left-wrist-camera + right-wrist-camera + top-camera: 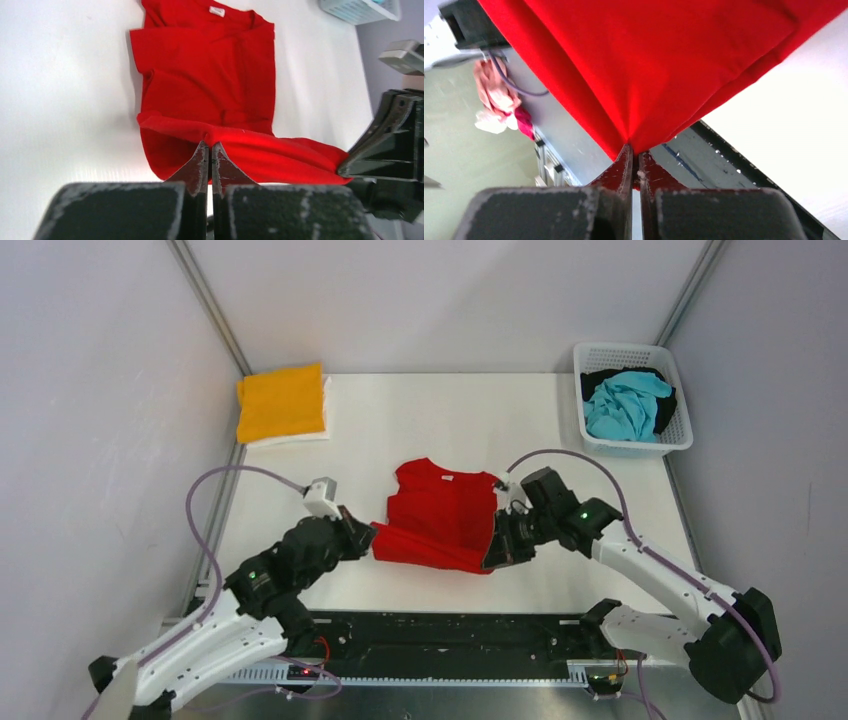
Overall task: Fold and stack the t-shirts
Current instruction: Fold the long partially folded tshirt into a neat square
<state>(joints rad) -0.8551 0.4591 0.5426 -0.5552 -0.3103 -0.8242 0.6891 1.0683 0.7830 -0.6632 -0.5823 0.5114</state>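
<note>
We see both arms stretched forward from their bases and bent inward, their wrists low over the middle of the table (450, 420) and turned toward each other across the red t-shirt (440, 510). The left gripper (368, 538) is pinched tight on the left end of the shirt's near hem and the right gripper (497, 545) on its right end, so that edge hangs raised between them. The collar end lies flat on the table, label up, toward the far side.
</note>
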